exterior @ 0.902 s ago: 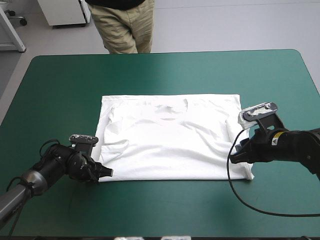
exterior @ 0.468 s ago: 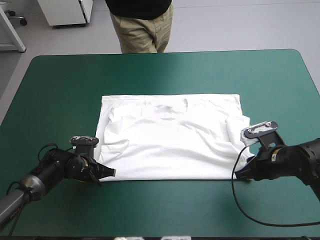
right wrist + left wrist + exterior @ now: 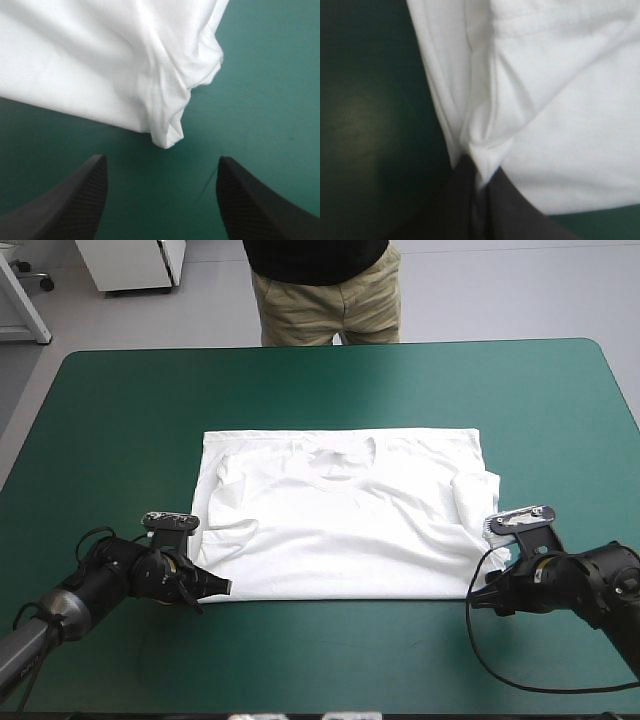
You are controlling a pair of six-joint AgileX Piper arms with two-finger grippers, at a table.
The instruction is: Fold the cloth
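1. The T-shirt (image 3: 340, 530) is white and short-sleeved. It lies spread flat at the middle of the table (image 3: 120, 410) on the teal-green cover, with the neckline toward the far edge and the hem toward the near edge. Shallow creases cross the chest. The sleeve on the right side is turned in over the body.

2. The left gripper (image 3: 218, 585) sits low on the table at the near-left corner of the T-shirt, level with the hem. In the left wrist view its 2 black fingers (image 3: 515, 210) meet in 1 pointed arch with a pinch of white cloth clamped at the tips. Folds fan out from that pinch (the fabric there is drawn up into a narrow ridge). The teal-green cover shows on the side away from the T-shirt's body.

3. The right gripper (image 3: 487, 596) is coming down toward the near-right corner of the T-shirt. In the right wrist view its 2 fingers (image 3: 80, 195) stand wide apart and hold nothing. The bunched near-right corner lies on the cover just ahead of the gap between them and touches neither finger.
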